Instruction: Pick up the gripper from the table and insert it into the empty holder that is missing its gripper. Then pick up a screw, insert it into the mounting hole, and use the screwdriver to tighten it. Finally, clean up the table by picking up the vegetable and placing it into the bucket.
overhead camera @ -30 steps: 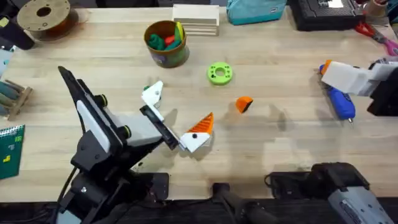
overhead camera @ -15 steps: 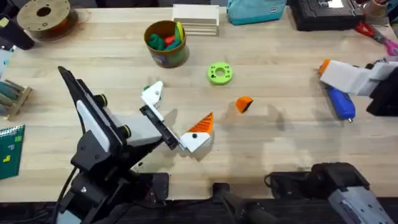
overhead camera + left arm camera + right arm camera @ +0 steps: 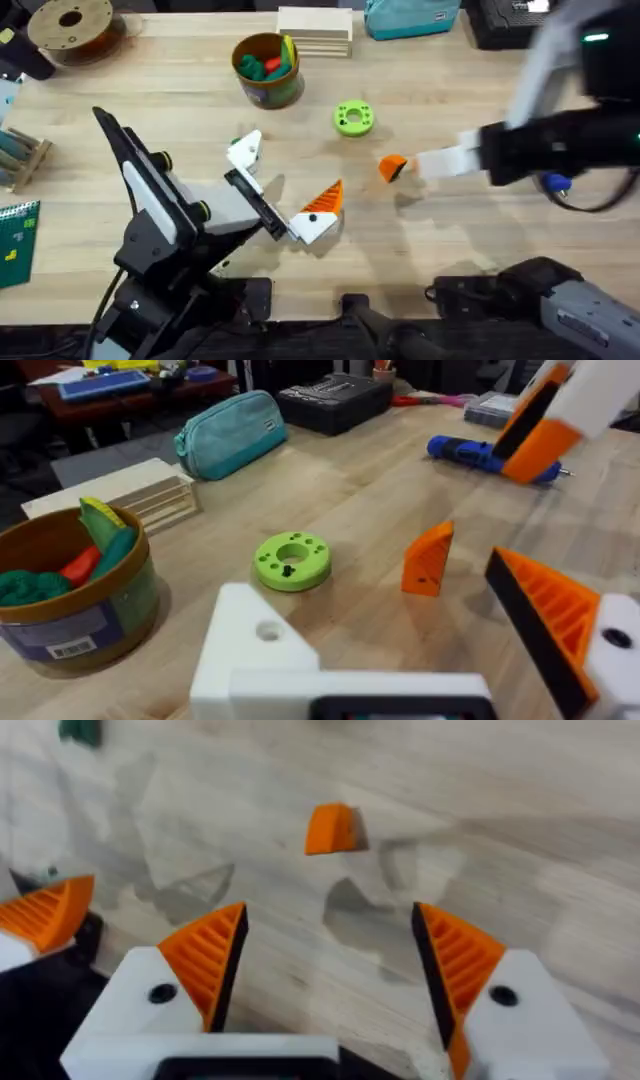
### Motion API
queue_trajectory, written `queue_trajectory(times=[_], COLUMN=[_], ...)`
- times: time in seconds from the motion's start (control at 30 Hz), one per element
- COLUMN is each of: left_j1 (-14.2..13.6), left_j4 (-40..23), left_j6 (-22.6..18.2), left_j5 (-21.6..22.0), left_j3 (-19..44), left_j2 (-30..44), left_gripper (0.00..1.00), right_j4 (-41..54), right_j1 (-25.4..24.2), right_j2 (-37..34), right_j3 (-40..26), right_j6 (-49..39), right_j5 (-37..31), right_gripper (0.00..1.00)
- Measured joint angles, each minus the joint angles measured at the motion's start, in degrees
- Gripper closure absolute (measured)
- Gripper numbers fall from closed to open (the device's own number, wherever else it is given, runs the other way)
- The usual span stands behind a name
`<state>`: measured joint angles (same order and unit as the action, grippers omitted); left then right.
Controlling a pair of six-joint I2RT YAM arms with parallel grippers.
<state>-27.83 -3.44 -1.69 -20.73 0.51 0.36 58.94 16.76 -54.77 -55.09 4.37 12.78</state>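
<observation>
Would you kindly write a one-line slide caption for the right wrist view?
Right gripper, its orange ribbed pads apart, hovers over the wooden table facing the small loose orange wedge-shaped fingertip.

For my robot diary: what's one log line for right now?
right gripper: open, approaching gripper | left gripper: holder empty, idle

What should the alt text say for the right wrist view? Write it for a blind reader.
The right claw, jaws open, hangs over a wooden table with the small orange gripper lying just ahead of its fingertips. The left claw's orange tip shows at one edge.
</observation>
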Motion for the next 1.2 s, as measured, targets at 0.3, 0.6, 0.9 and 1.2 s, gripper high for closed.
queue_trajectory(times=[0.3, 0.6, 0.9, 1.2], left_j1=[0.0, 0.0, 0.0, 0.0], left_j4=[0.0, 0.0, 0.0, 0.0], left_j6=[0.0, 0.0, 0.0, 0.0], left_j5=[0.0, 0.0, 0.0, 0.0], left_j3=[0.0, 0.0, 0.0, 0.0], left_j2=[0.0, 0.0, 0.0, 0.0], left_gripper=[0.014, 0.014, 0.014, 0.014], right_j4=[-6.2, -9.0, -12.6, -13.1], right_j1=[6.3, 9.5, 12.8, 13.8], right_j2=[-14.3, -23.7, -26.6, -26.6], right_j3=[0.0, 0.0, 0.0, 0.0], right_j6=[0.1, 0.6, 1.9, 2.4], right_j5=[-2.2, -7.1, -13.0, -12.9], right_gripper=[0.048, 0.050, 0.435, 0.943])
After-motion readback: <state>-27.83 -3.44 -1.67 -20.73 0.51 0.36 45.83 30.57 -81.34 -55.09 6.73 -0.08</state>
